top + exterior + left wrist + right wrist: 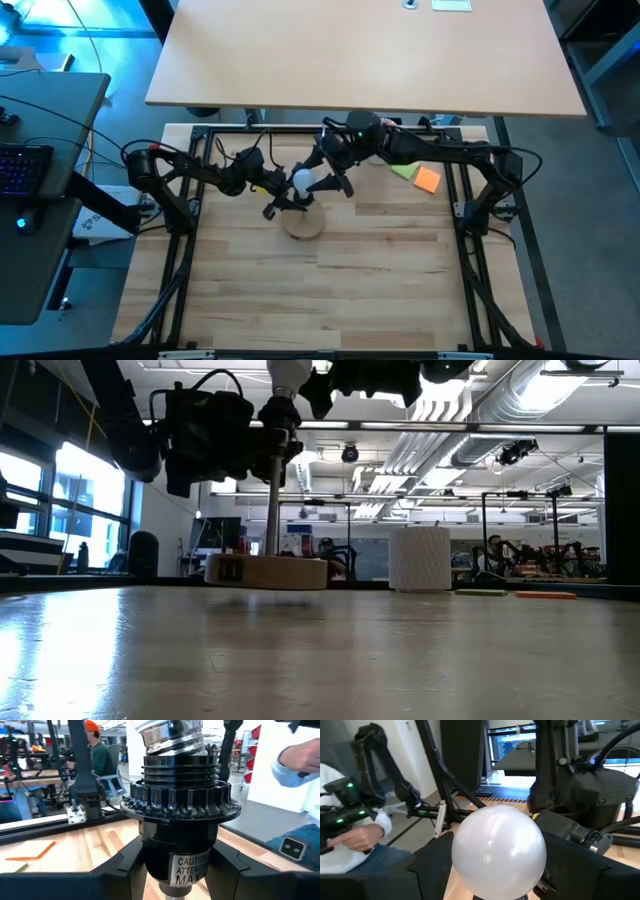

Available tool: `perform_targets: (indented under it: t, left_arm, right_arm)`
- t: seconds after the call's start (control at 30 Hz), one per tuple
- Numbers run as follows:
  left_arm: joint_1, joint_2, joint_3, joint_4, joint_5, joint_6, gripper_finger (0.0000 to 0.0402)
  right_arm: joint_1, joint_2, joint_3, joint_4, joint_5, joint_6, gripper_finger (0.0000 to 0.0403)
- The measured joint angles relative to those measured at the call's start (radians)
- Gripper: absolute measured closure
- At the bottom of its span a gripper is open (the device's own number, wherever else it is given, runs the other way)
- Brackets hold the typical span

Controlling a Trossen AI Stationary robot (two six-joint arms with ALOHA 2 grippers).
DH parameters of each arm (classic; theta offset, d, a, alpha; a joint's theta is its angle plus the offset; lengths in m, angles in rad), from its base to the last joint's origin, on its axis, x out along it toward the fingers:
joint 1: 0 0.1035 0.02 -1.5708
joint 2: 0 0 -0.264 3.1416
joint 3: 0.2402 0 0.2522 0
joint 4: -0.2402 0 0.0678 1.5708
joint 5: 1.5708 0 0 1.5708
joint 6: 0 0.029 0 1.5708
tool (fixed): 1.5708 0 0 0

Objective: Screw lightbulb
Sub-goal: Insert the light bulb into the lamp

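The lightbulb is a white globe with a silvery screw base. It stands at the mouth of a black lamp socket. The socket tops a thin pole that rises from a wooden disc stand, which hangs just off the table. My right gripper is shut on the bulb. My left gripper is shut on the socket, which it reaches from the table's left. My left gripper pinches the socket's lower body, below its ribbed collar, between its two fingers. The fingers come level from the table's left. The socket stands upright on the pole. My right gripper pinches the bulb's white globe by its two sides between its two fingers. It comes from the table's right and far side. The bulb is clear of the table, and its screw base sits tilted in the socket's mouth.
A white ribbed cup stands to the right of the stand. Orange and green paper notes lie at the far right. A person's hand and sleeve show beyond the table. The near half of the table is bare wood.
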Motion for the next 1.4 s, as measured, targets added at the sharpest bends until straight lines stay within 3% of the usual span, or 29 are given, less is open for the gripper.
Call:
perform_targets:
  t: [0.33,0.93,1.2,1.4]
  left_arm:
    - [-0.001,0.000,0.000,-0.001,0.021,-0.005,0.0258]
    - [-0.002,0.000,0.038,-0.005,-0.045,-0.060,0.0258]
    - [-0.005,0.001,0.038,-0.004,-0.050,-0.059,0.0258]
    - [-0.013,-0.011,-0.011,0.067,-0.086,-0.053,0.0258]
  right_arm:
    - [0.013,0.005,0.000,0.001,-0.011,-0.028,0.0122]
    - [0.038,0.004,0.003,-0.025,0.033,-0.064,0.0122]
    - [0.055,0.002,0.005,-0.060,0.092,-0.030,0.0123]
    - [0.106,0.002,0.005,-0.069,0.214,-0.030,0.0123]
